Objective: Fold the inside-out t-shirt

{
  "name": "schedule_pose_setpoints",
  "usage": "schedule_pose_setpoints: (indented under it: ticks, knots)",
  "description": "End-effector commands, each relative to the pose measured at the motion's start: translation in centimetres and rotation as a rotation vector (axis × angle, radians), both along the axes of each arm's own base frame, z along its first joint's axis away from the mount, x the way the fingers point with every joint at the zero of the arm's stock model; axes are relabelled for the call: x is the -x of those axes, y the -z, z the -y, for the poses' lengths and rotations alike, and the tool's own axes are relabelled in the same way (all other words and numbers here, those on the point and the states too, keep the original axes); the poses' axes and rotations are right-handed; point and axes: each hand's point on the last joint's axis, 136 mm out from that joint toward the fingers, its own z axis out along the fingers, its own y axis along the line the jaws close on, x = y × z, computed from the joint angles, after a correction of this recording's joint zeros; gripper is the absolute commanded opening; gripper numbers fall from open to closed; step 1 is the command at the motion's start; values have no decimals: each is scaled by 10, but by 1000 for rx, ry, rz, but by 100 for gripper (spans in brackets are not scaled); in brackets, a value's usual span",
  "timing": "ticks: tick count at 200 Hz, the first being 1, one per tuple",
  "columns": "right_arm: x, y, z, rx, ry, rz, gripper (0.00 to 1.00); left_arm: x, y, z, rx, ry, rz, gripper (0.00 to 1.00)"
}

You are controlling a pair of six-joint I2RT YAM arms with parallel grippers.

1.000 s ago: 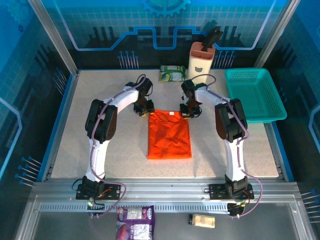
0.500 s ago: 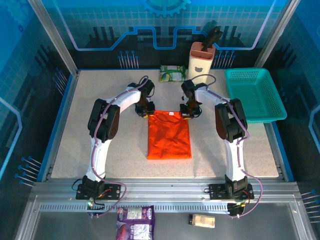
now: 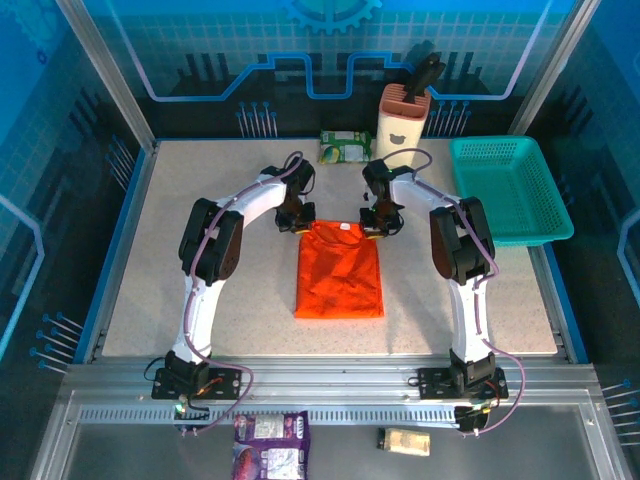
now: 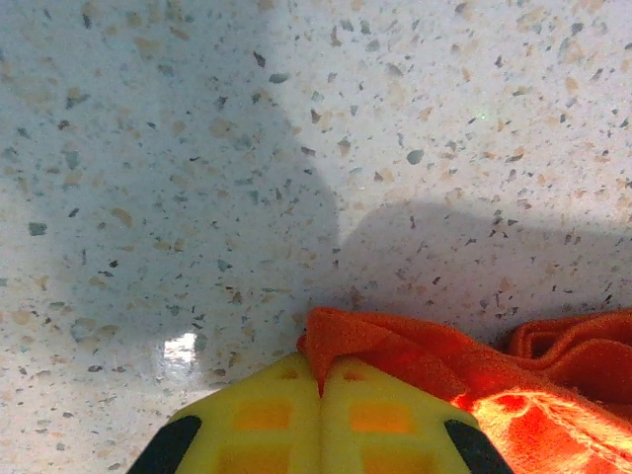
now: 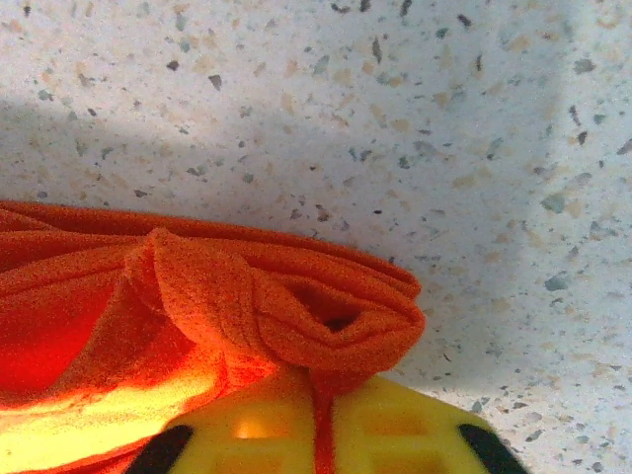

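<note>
The inside-out t-shirt (image 3: 340, 268) is lying flat as a narrow orange rectangle in the middle of the table (image 3: 222, 318), its long axis running from the far side straight back toward our bases, with the collar at the far end. We are working at that far end with both arms. Our left gripper (image 3: 298, 222) is sitting on the far-left corner, and in the left wrist view its yellow pads are pressing together with a small fold of orange cloth caught at their tips, so we are reading it as closed on the shirt (only a thin bite, judging by how little cloth is reaching the pads). Our right gripper (image 3: 378, 226) is sitting on the far-right corner, and the right wrist view is showing a bunched roll of cloth just past its pads and a strip of orange running down between them, so it too is pinching the shirt. The whole body of the garment is therefore stretching away from both grippers toward the near edge, with neither arm nearer than the other. We are judging that the coming move is turning on exactly this: carrying the two corners together along the long axis, over the cloth, toward the near hem. The teal basket (image 3: 505, 190) is standing well apart, off to the right.
</note>
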Motion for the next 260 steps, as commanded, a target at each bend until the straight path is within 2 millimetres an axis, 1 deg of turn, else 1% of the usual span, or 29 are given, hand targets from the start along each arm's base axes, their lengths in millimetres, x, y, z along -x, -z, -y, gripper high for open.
schedule_pose_setpoints:
  ticks: [1, 24, 37, 46, 67, 99, 120, 143, 182, 207, 242, 260]
  knots:
    - [-2, -19, 9, 14, 11, 27, 20, 20, 30, -1, -39, 37, -82, 0]
    - [-10, -32, 12, 8, 19, 63, 29, 21, 29, 0, -36, 40, -81, 0]
    - [-15, -33, 13, 10, 17, 69, 36, 21, 29, 0, -36, 38, -82, 0]
    - [-19, -33, 13, 11, 13, 69, 38, 21, 30, 0, -38, 40, -83, 0]
    - [-23, -24, 13, 22, 4, 47, 39, 22, 31, 0, -38, 41, -89, 0]
    - [-22, -9, 11, 20, 10, 17, 42, 23, 30, -2, -41, 40, -88, 0]
    - [-15, 0, 12, 30, 13, -18, 43, 24, 31, -3, -44, 38, -94, 0]
    - [-7, 6, 13, 35, 21, -37, 43, 24, 31, -4, -46, 37, -93, 0]
    - [2, 21, 11, 28, 29, -78, 43, 24, 32, -4, -42, 37, -95, 0]
    - [5, 26, 7, 2, 44, -91, 38, 24, 31, -5, -40, 34, -93, 0]
    - [6, 27, 1, -24, 64, -96, 22, 24, 31, -5, -35, 33, -94, 0]
    - [6, 28, -1, -32, 73, -96, 16, 24, 31, -5, -36, 31, -96, 0]
